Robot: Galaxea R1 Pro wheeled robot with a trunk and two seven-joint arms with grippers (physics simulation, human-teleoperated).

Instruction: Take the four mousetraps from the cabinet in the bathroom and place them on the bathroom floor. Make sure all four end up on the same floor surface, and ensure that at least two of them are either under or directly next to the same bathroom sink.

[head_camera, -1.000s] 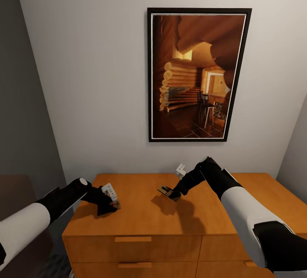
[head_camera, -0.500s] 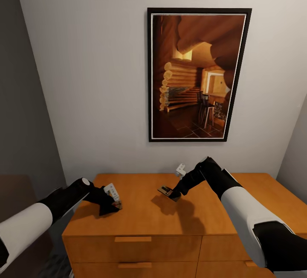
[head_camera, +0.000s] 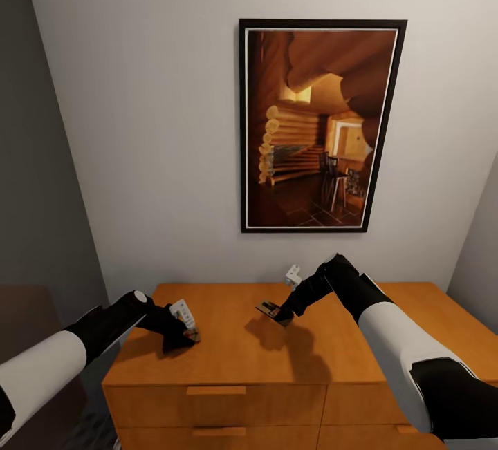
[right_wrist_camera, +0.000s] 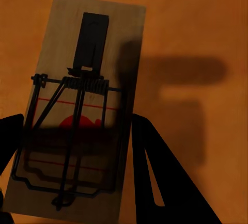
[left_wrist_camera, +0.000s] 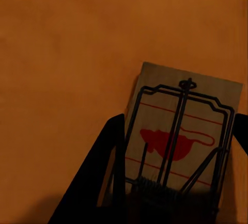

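Gripping 1 mousetrap each, the left gripper [head_camera: 185, 334] and right gripper [head_camera: 277, 314] pinch 2 mousetraps [left_wrist_camera: 183, 136] [right_wrist_camera: 77, 110] just above the cabinet [head_camera: 235, 346] top.

no readable text, mousetrap [left_wrist_camera: 181, 136] marks perhaps decorative

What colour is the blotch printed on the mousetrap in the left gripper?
Red, on the tan mousetrap board; clearest in the left wrist view.
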